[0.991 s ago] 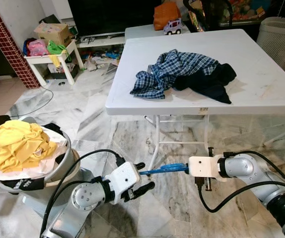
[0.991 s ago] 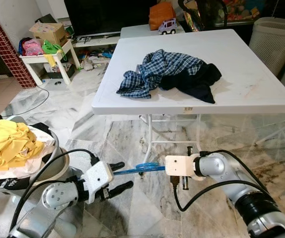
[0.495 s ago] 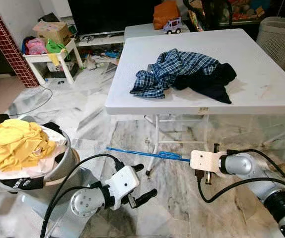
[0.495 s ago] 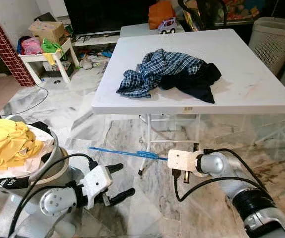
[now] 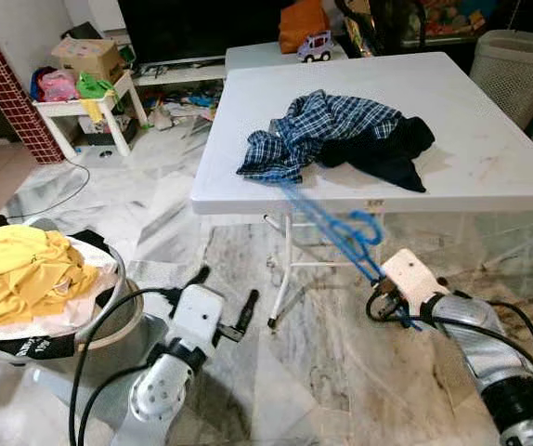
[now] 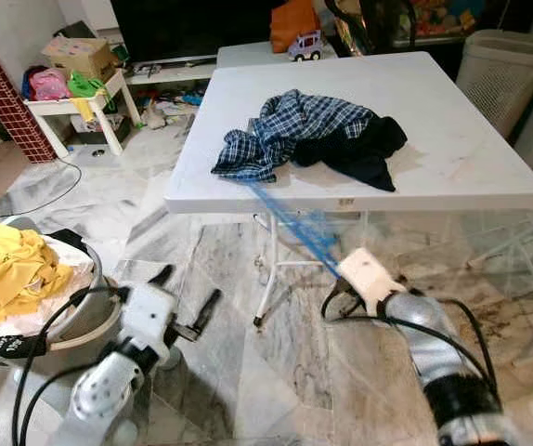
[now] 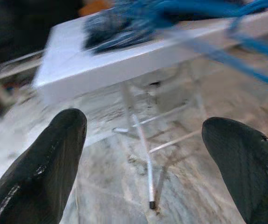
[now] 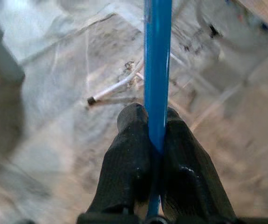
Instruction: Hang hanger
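Note:
A thin blue hanger (image 5: 336, 228), smeared by motion, slants from low on the right up toward the near edge of the white folding table (image 5: 489, 177). My right gripper (image 8: 155, 116) is shut on its straight bar; in the left eye view this right gripper (image 5: 384, 290) sits below the table's front edge. My left gripper (image 5: 222, 293) hovers open and holding nothing over the floor, left of the table legs, fingers (image 7: 45, 177) spread wide. A blue plaid shirt (image 5: 313, 130) and a dark garment (image 5: 387, 153) lie crumpled on the table.
A round basket (image 5: 109, 325) piled with yellow clothes stands at my left. A white hamper (image 5: 526, 65) is at the back right. A small white side table (image 5: 90, 102) with clutter and a brick pillar (image 5: 6, 84) are at the back left. Marble floor lies ahead.
The right gripper has swung the hanger from level and pointing left to slanting up at the table edge. The left arm has turned, its fingers now pointing forward, away from the hanger.

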Controlling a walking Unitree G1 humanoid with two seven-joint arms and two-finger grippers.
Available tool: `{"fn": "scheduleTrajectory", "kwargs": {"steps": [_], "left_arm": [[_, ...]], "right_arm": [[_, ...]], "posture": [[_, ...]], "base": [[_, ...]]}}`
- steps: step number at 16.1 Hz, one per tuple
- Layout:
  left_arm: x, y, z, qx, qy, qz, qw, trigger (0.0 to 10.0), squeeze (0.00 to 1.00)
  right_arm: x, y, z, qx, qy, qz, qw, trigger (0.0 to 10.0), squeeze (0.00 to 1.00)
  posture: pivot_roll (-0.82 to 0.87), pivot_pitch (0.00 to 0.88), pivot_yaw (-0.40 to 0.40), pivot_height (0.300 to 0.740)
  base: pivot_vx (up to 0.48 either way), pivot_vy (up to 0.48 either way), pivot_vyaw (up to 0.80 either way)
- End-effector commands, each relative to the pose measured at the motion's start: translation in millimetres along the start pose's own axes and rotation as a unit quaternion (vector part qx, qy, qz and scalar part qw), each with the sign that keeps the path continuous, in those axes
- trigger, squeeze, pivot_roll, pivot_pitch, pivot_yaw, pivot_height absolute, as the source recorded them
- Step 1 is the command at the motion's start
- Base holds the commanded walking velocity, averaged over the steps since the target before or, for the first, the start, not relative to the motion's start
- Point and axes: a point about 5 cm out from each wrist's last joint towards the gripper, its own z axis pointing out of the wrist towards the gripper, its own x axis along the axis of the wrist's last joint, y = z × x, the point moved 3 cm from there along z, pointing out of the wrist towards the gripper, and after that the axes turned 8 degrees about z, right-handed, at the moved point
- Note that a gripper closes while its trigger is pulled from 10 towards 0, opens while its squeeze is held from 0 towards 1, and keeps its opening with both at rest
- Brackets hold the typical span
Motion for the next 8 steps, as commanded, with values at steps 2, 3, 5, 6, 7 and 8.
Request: {"fn": "scheduleTrajectory", "kwargs": {"steps": [2, 3, 5, 6, 7, 8], "left_arm": [[-3.3, -15.4, -3.9, 0.055, -0.015, -0.012, 0.998, 10.0, 0.69], [-3.3, -19.6, -4.1, 0.067, -0.018, -0.012, 0.998, 10.0, 0.00], [0.5, -29.2, -2.8, 0.083, -0.012, -0.025, 0.996, 10.0, 0.00], [0.2, -29.7, -2.4, 0.083, -0.013, -0.026, 0.996, 10.0, 0.00], [-0.8, -29.9, -1.6, 0.085, -0.017, -0.032, 0.996, 10.0, 0.00], [-2.5, -28.9, -0.8, 0.086, -0.027, -0.046, 0.995, 10.0, 0.00]], "right_arm": [[4.6, 0.4, -8.2, -0.029, 0.025, 0.076, 0.996, 0.0, 0.00], [6.7, -1.9, -14.7, -0.043, 0.043, 0.101, 0.993, 0.0, 0.00], [8.1, -12.1, -31.6, -0.053, 0.082, 0.127, 0.987, 0.0, 0.00], [5.1, -11.8, -34.5, -0.066, 0.080, 0.130, 0.986, 0.0, 0.00], [-0.9, -9.2, -39.4, -0.097, 0.071, 0.149, 0.981, 6.1, 0.00], [-0.3, -2.8, -48.5, -0.151, 0.088, 0.205, 0.963, 10.0, 0.00]], "posture": [[-0.10, 0.000, 0.072, 0.740], [-0.10, 0.000, 0.073, 0.740], [-0.11, 0.000, 0.081, 0.740], [-0.12, 0.000, 0.087, 0.740], [-0.12, 0.000, 0.089, 0.740], [-0.13, 0.000, 0.097, 0.740]], "base": [[0.000, 0.000, 0.00], [0.000, 0.000, 0.00], [0.000, 0.000, 0.00], [0.000, 0.000, 0.00], [0.000, 0.000, 0.00], [0.000, 0.000, 0.00]]}}
